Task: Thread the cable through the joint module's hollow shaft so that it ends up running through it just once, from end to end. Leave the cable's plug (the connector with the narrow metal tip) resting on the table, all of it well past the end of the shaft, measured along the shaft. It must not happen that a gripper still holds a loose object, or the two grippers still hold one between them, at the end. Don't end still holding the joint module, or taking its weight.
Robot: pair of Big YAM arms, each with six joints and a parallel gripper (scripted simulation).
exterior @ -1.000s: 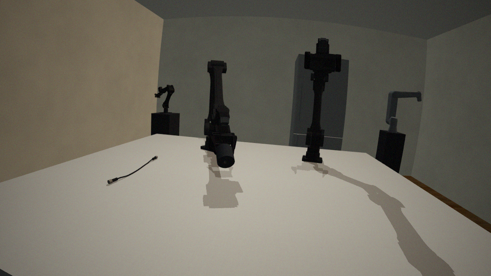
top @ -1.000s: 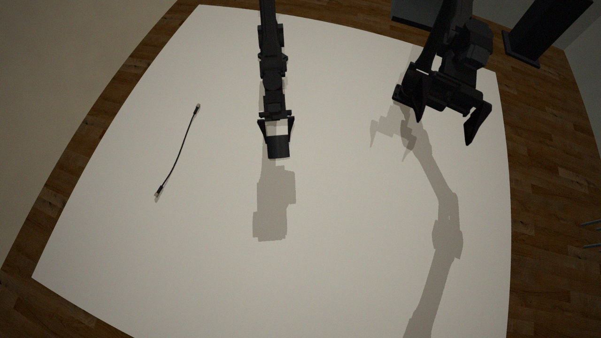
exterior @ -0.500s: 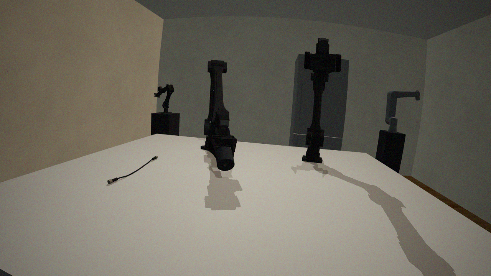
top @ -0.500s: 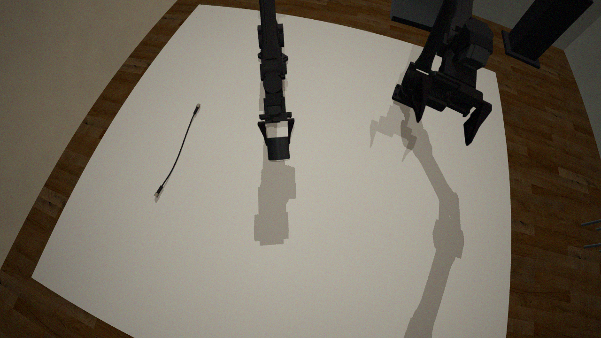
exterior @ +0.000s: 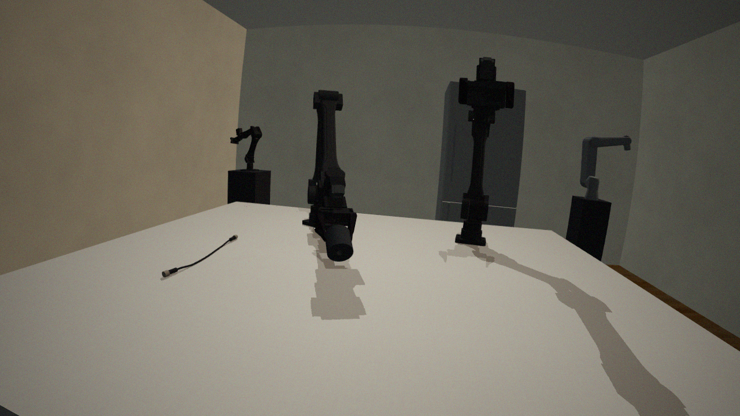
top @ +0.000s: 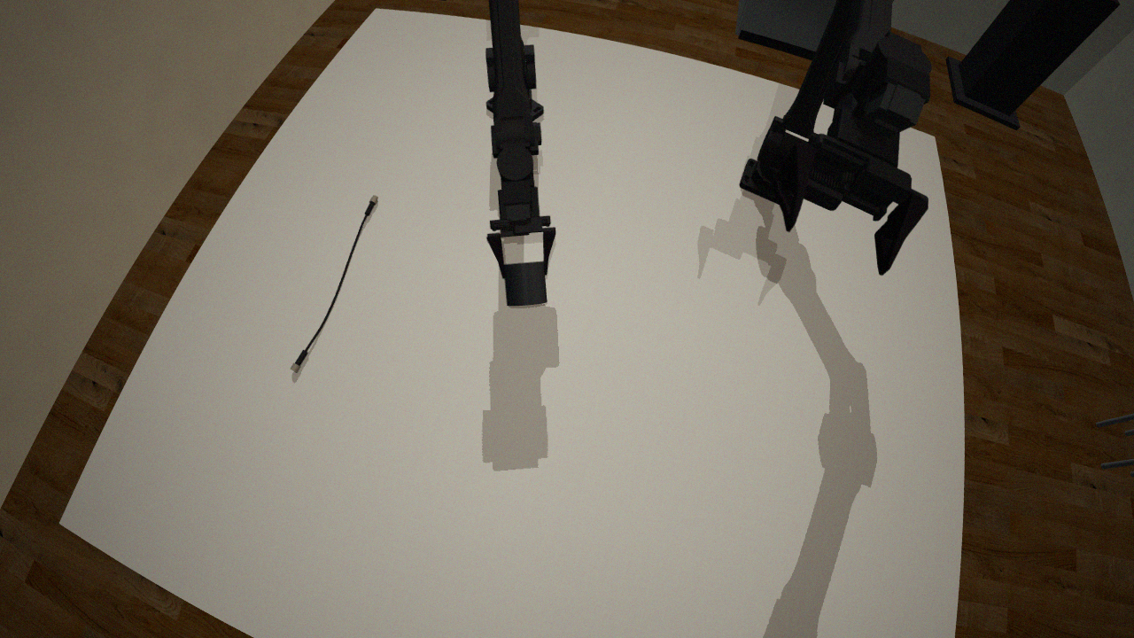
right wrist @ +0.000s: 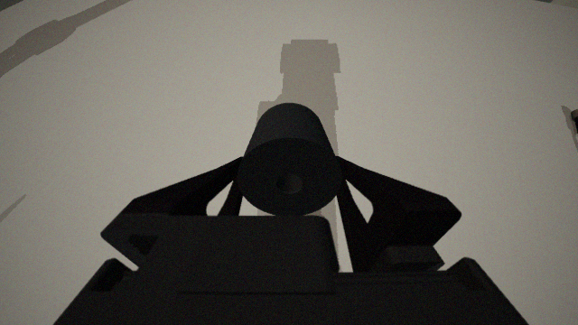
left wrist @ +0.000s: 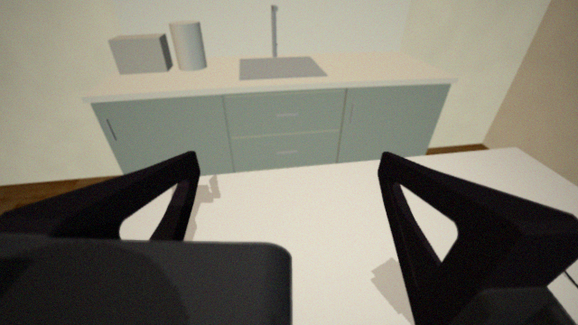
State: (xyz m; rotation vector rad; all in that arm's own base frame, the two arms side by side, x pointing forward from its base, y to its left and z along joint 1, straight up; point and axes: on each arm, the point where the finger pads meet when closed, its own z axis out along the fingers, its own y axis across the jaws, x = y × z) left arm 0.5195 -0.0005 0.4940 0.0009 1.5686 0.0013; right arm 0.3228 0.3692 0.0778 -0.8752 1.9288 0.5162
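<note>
The joint module (top: 526,285) (exterior: 339,248) (right wrist: 289,126) is grasped by the right tool (top: 524,271) (exterior: 339,232) (right wrist: 289,162), its sides pinched between the two fingers. Its long axis is pointed outward from that arm – roughly in line with the forearm – with one round end turned toward the exterior view and the other, bored end facing the wrist camera. The counter (top: 673,436) (exterior: 439,351) (left wrist: 316,203) (right wrist: 429,113) is not touched. The cable (top: 342,283) (exterior: 207,256) (left wrist: 572,277) (right wrist: 575,122) is laid there in a shallow bend (unthreaded), well apart from the module and slanted to its axis. The left tool (top: 836,250) (exterior: 486,93) (left wrist: 288,162) is released – its fingers spread wide, with nothing held.
</note>
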